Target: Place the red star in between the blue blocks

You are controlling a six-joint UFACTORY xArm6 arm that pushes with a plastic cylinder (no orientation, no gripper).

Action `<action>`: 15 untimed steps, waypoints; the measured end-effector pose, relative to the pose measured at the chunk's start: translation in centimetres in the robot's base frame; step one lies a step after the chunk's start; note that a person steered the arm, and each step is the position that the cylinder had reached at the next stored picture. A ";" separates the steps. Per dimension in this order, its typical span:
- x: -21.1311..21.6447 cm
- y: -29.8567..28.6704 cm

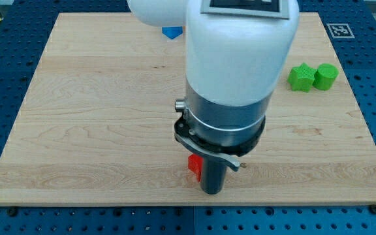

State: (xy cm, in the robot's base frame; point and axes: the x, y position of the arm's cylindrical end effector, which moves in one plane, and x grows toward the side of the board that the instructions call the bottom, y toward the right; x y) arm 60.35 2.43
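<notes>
Red block peeking out at the near edge of the board, just left of my rod and touching it or very nearly so; most of it is hidden behind the dark shaft, so I can't confirm the star shape from here. My tip sits at the near side of the wooden board, right beside that red piece and a touch nearer than it. No claw on this arm, mind you: just a bare rod, holding nothing, so there's no open or closed to report.

Far off, at the far edge, one blue block shows as a small sliver under my white arm housing (any second blue block must be hidden behind the housing, I can't see it). So the key line runs from near to far: red lies on the far-left side of my tip, and blue lies well beyond it, slightly left. That suits a push away from the near edge, I'd judge.

Over on the right, two green blocks sit touching, one lobed, one rounder. All pieces look matte and chunky; the board is pale, smooth wood grain.
</notes>
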 end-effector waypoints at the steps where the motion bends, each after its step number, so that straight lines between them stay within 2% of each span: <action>1: -1.0 -1.5; 3: -3.2 -3.2; 6: -3.3 0.5; 9: -9.9 0.3; 10: -12.3 -1.0; 12: -14.0 -5.7; 15: -22.3 -7.6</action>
State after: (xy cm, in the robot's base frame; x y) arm 38.05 -5.22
